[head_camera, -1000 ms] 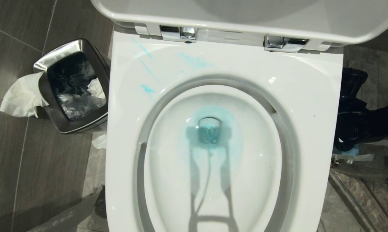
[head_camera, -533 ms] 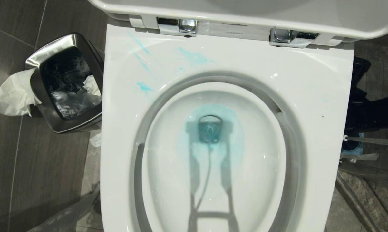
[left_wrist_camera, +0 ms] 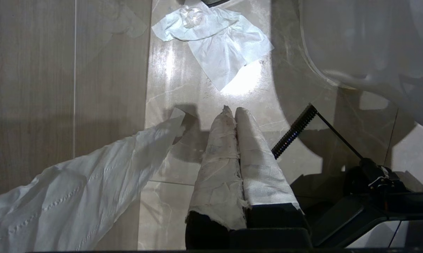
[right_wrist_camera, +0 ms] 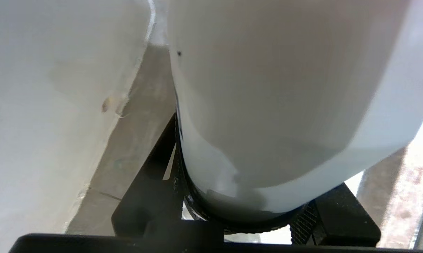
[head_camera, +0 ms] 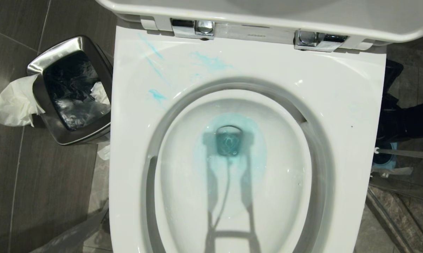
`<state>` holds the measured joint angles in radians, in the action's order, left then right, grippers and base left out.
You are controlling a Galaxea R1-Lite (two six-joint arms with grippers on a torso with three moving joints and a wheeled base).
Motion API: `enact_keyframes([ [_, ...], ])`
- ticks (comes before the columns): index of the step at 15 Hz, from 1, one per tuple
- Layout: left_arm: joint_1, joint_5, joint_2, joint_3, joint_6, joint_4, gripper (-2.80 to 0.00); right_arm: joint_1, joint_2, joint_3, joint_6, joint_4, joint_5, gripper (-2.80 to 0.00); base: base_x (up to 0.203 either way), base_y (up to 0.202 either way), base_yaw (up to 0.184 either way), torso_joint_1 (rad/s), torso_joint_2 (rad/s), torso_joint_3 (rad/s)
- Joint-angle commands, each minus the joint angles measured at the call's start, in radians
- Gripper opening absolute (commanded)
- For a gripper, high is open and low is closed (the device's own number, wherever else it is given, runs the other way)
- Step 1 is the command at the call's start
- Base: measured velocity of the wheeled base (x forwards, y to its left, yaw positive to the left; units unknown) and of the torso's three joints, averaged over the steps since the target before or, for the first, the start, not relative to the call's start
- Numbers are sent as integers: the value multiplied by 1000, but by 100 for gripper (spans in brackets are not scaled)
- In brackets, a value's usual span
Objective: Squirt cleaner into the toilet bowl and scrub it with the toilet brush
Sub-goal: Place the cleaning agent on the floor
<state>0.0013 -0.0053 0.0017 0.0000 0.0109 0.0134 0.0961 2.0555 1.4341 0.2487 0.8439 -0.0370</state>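
**Head view.** The toilet bowl (head_camera: 313,196) fills the middle, its lid (head_camera: 267,14) raised along the top edge. Cleaner (head_camera: 229,140) tints the water teal around the drain, and thin teal streaks lie on the seat (head_camera: 338,91) at its rear left. To the left, a steel bin (head_camera: 71,91) stands just beside the bowl with tissue (head_camera: 13,105) hanging over its far rim. Grey floor tiles (head_camera: 21,193) leave open room beyond it. On the right the gap is narrow. There the brush (head_camera: 404,153) lies level over its blue holder (head_camera: 383,161), and the dark right arm (head_camera: 411,119) is just behind it.

**Left wrist view.** The left gripper (left_wrist_camera: 234,114) is clenched on nothing, its taped fingers (left_wrist_camera: 218,158) pressed together above glossy marbled floor. A crumpled tissue lies ahead, a paper strip (left_wrist_camera: 74,196) to one side, and the bowl's curved outer wall to the other.

**Right wrist view.** The right gripper (right_wrist_camera: 243,225) grasps a white container (right_wrist_camera: 274,88) that blocks most of the view. A white wall (right_wrist_camera: 39,105) stands close beside it, with a strip of floor between them.
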Motion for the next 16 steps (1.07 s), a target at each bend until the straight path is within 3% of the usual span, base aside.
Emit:
enact_keyframes([
  [1,0,-1,0,0,0,0,-280,1,-2,-7,2,6,0,-280,0,0,0,0,0,0],
  [10,0,-1,0,0,1,0,-280,4,18,-52,7,110,0,-280,0,0,0,0,0,0],
  [11,0,-1,0,0,1,0,-280,4,18,-52,7,110,0,0,0,0,0,0,0,0],
  [16,-3,-1,0,0,1,0,-280,4,-1,-80,7,112,0,0,0,0,0,0,0,0],
])
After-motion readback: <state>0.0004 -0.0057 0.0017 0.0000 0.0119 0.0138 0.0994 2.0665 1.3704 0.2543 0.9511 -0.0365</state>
